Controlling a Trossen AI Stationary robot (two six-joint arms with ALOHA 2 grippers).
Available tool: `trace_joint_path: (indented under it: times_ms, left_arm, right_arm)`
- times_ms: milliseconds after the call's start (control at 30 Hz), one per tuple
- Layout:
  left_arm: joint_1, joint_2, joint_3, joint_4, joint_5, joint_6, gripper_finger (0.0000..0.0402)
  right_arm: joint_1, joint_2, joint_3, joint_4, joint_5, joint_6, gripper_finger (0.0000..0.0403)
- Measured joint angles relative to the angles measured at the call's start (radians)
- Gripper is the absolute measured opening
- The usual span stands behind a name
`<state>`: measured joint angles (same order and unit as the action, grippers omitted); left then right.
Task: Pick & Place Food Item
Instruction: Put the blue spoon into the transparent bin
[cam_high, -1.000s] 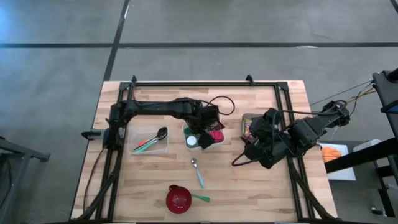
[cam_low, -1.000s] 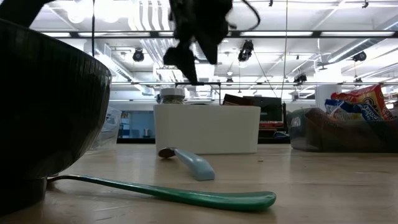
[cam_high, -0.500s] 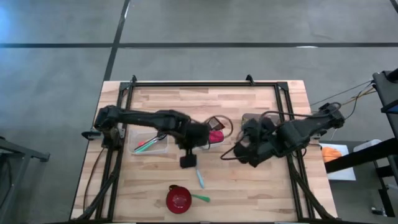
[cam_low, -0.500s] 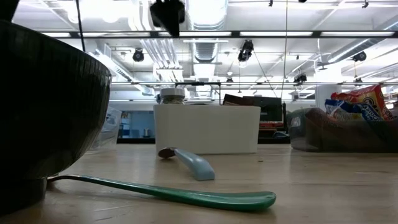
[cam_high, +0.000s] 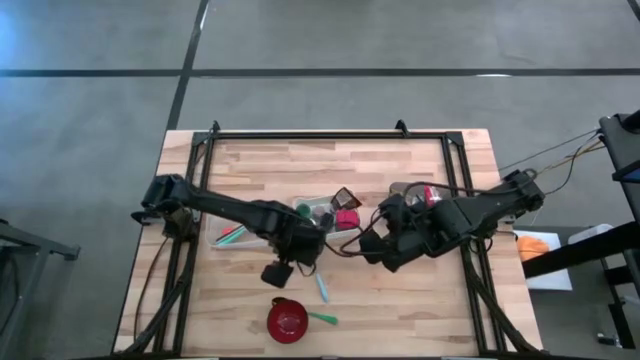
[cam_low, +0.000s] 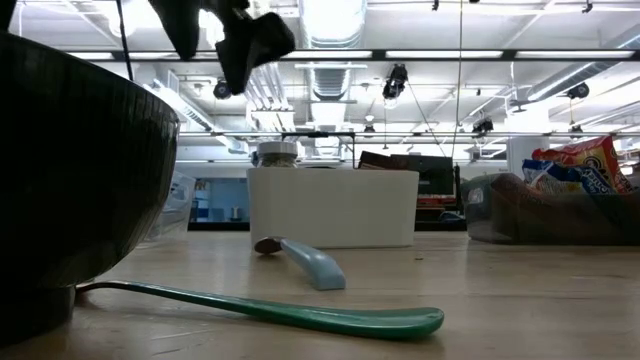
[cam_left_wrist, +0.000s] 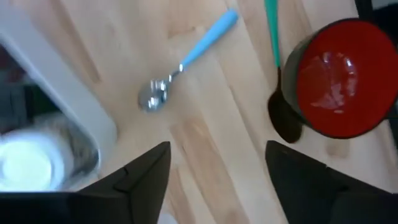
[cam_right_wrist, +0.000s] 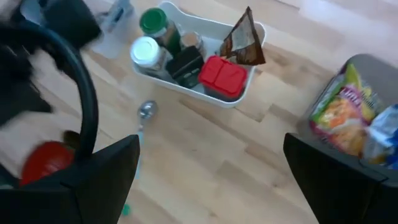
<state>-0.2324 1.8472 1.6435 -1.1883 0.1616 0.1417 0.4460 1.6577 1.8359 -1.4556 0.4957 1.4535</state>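
Early stage, by the look of it. Left gripper (cam_left_wrist: 214, 177) hovers lower-centre over the tabletop (cam_high: 400, 300) near the red bowl (cam_high: 287, 319), fingers apart, empty. Right gripper (cam_right_wrist: 214, 180) wide open, empty. Food items remain in the white bin (cam_right_wrist: 205, 93), centre.

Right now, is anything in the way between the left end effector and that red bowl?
Nothing visible. The left end effector hovers open over bare wood near the red bowl; the blue spoon lies off to one side, clear of that path.
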Motion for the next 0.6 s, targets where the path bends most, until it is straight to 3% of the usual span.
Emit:
trace_joint_path:
  times_ms: [133, 400, 600]
  left_arm:
    - [-0.018, 0.001, -0.059, 0.123, 0.002, 0.138, 0.0243]
    - [-0.061, 0.001, -0.185, 0.401, 0.004, 0.387, 0.0239]
    - [-0.06, 0.001, -0.3, 0.561, 0.004, 0.412, 0.0239]
  right_arm:
    - [0.008, 0.002, 0.01, 0.039, 0.0, 0.054, 0.0394]
    - [0.029, 0.015, 0.003, 0.088, 0.0, 0.073, 0.0394]
    - [0.03, 0.015, 0.003, 0.085, 0.0, 0.015, 0.0394]
